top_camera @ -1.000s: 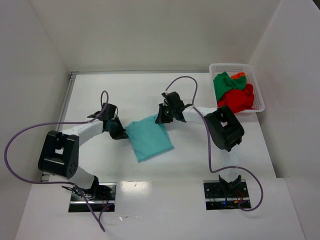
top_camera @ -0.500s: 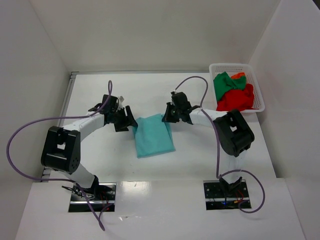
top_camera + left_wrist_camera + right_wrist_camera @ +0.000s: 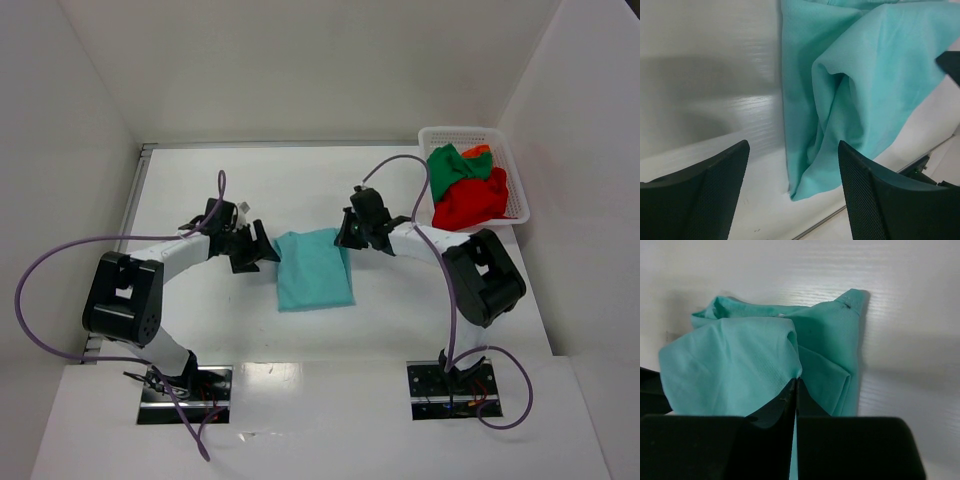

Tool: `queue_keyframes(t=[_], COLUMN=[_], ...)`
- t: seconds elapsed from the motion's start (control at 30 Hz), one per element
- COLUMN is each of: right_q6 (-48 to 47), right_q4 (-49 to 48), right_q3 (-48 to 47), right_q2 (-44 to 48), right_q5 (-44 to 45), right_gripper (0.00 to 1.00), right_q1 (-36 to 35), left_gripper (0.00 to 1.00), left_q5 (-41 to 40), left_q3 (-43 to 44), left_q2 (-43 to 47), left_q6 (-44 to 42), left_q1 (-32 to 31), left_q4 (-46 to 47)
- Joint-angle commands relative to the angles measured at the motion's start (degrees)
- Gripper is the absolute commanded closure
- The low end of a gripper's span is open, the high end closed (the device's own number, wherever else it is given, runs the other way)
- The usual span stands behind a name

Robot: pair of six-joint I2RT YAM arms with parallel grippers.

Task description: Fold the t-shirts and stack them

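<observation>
- The teal t-shirt (image 3: 314, 270) lies on the desk (image 3: 250, 190) between the two hands, folded into a narrow rectangle.
- The right hand (image 3: 348, 235) is clenched on the shirt's upper corner, with cloth bunched just ahead of its fingertips.
- The left hand (image 3: 262, 250) is released, with nothing between its spread fingers. The shirt's edge lies just ahead of it.
- This fold looks nearly finished, though it is rumpled near the right hand.
- The green t-shirt (image 3: 450, 165), red t-shirt (image 3: 472, 200) and orange t-shirt (image 3: 478, 152) sit crumpled in the white lattice basket (image 3: 455, 133), well beyond the right hand. Most of the folding, and all the stacking, is left.

Bright, even light, soft shadows, mostly sharp.
</observation>
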State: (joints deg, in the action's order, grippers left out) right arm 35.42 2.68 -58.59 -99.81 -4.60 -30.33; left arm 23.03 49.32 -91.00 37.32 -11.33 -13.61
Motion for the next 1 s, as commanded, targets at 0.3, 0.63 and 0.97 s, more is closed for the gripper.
queue_keyframes(t=[0.3, 0.63, 0.97], right_q6=[2.1, 2.6, 3.2], right_q4=[0.9, 1.5, 1.5], right_q3=[2.1, 2.1, 2.6], right_q2=[0.1, -1.2, -1.2], right_q5=[4.6, 5.7, 5.7], right_gripper=[0.96, 0.95, 0.95], right_q1=[0.2, 0.2, 0.2], left_gripper=[0.20, 0.20, 0.16], left_q5=[6.7, 6.7, 4.8], left_q3=[0.1, 0.7, 0.1], left_q2=[0.6, 5.2, 1.6], left_q6=[0.3, -0.8, -1.9], left_q1=[-1.4, -1.4, -2.0], left_q4=[5.3, 2.0, 1.0])
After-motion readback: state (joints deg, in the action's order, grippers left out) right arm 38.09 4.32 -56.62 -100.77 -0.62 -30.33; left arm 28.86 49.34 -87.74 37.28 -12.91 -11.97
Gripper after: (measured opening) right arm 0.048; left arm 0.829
